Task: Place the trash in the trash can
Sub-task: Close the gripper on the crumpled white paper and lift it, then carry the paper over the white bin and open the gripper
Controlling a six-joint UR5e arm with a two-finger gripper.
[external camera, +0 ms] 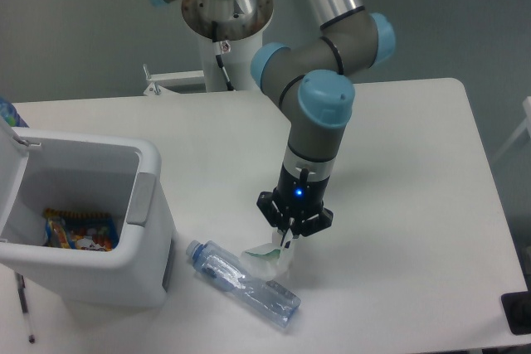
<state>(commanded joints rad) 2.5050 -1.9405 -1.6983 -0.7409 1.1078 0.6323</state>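
The clear bluish plastic bottle (242, 283) with a blue cap lies on its side on the white table, cap toward the bin. The flattened white carton with green print (267, 258) is held above the table just beyond it. My gripper (288, 243) points down at a slant over the carton's right end, its fingers closed on the carton's edge. The trash can (91, 263), a boxy white bin with a grey side panel, stands at the left with its lid (12, 134) hinged open.
A colourful wrapper (79, 231) lies inside the bin. The arm's base column (228, 31) stands at the table's far edge. A dark object (518, 312) sits at the right front table edge. A thin rod (25, 308) lies by the bin's front left.
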